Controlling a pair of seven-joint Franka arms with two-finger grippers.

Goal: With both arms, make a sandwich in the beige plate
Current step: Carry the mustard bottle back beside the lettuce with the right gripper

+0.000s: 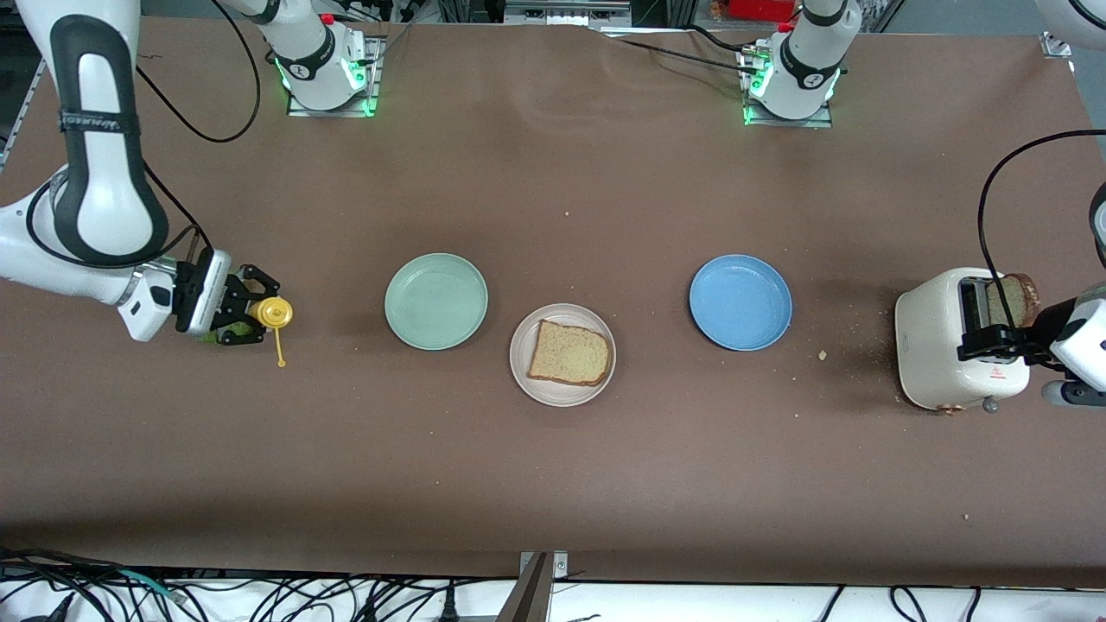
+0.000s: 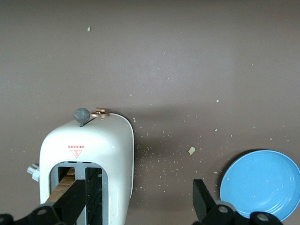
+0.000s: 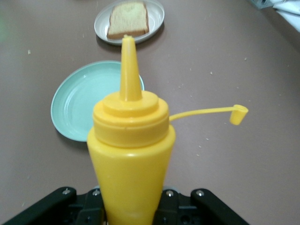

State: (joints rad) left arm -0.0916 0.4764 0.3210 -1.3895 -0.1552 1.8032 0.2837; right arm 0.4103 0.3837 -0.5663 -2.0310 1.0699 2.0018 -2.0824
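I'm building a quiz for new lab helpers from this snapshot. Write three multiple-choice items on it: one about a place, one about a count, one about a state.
1. Where does the lone bread slice on the table lie?
A. on the mint green plate
B. on the beige plate
C. on the blue plate

2. How many plates are on the table?
A. two
B. three
C. four

3. What is the right gripper doing?
A. hanging open over the toaster
B. resting open on a plate
C. holding the yellow squeeze bottle

Answers:
1 B: the bread slice sits on the beige plate, between the mint green plate and the blue plate.
2 B: those three plates are all that show.
3 C: the right gripper has its jaws shut on the yellow squeeze bottle; the open left gripper is over the toaster.
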